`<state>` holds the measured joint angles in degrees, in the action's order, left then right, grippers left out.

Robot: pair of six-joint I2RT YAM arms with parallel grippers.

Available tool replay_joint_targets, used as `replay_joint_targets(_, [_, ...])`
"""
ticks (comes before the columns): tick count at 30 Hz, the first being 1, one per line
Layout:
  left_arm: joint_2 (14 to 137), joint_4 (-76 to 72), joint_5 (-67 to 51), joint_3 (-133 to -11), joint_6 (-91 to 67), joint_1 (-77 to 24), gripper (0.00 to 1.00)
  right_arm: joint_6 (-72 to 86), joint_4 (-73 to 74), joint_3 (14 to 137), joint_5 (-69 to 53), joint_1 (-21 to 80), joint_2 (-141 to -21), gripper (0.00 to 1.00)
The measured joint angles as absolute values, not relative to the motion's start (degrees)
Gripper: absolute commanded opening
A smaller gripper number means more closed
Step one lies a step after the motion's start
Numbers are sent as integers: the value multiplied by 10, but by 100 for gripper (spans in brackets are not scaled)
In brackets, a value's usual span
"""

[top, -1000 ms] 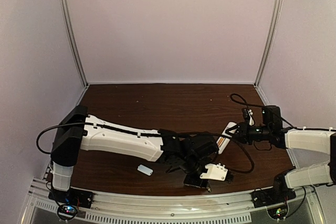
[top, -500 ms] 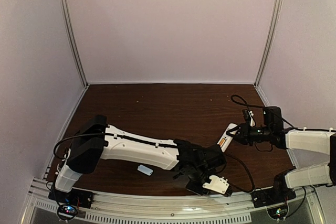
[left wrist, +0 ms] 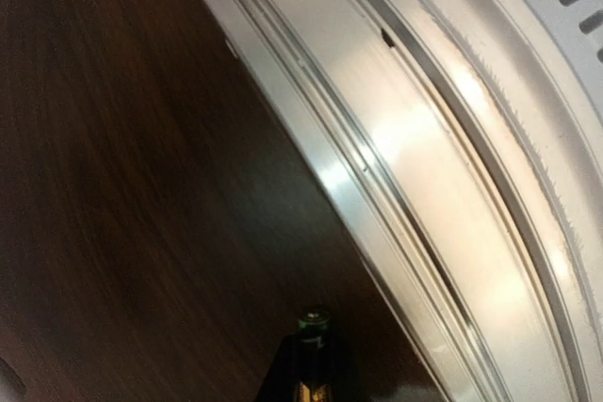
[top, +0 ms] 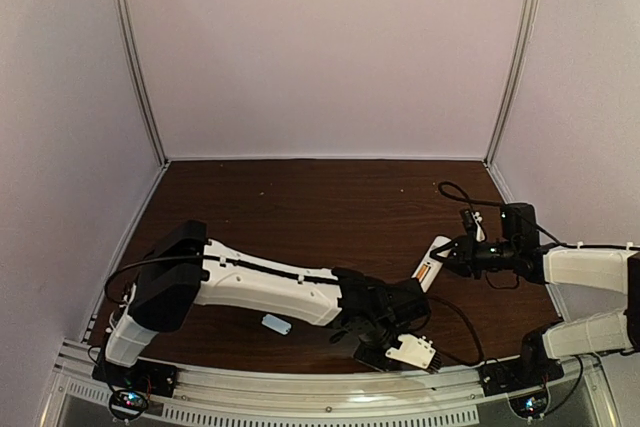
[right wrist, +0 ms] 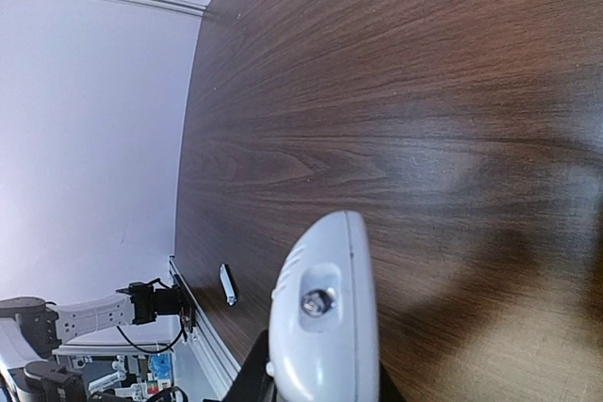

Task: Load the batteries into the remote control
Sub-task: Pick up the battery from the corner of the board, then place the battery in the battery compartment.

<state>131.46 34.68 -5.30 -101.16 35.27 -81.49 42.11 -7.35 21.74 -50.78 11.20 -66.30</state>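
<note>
Dropped toward the near rail since a second ago, the left gripper (left wrist: 311, 369) has brought its fingers together. They now pinch a battery (left wrist: 313, 323), a slim cylinder whose green tip pokes out past the dark fingertips. It hangs just over the table (left wrist: 113, 185), close beside the metal rail (left wrist: 424, 167). From above, this gripper sits low at the near edge, right of centre, with its arm (top: 260, 287) stretched across from the left. The remote (top: 434, 255) stays on the right side, held clear of the table and tilted. The right gripper (top: 452, 253) grips it from the right, fingers clamped on its body. An orange strip (top: 424, 273) shows at the remote's near end, and whether it is the second battery I cannot tell. A small white cover (top: 276, 324) lies flat on the table, left of the left gripper and well apart from the remote.
</note>
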Motion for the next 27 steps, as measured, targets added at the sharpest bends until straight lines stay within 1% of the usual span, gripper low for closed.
replay_joint_targets(4, [1285, 342, -66, -966, 317, -809, 0, 419, -75, 217, -517, 112, -663, 0])
replay_joint_targets(6, [1256, 344, -81, -924, 293, -798, 0, 419, -75, 217, -519, 112, -663, 0])
replay_joint_targets(12, [1159, 321, -107, -807, 200, -736, 0, 422, -87, 218, -522, 125, -663, 0])
replay_joint_targets(15, [1075, 259, -106, -749, 127, -698, 0, 435, -111, 218, -522, 145, -665, 0])
replay_joint_targets(20, [934, 55, -70, -663, -6, -667, 0, 482, -197, 218, -521, 197, -681, 0])
replay_joint_targets(24, [905, -69, -22, -637, -95, -672, 0, 509, -254, 222, -515, 243, -696, 0])
replay_joint_targets(27, [921, -101, 3, -644, -136, -673, 0, 524, -288, 231, -508, 276, -711, 0])
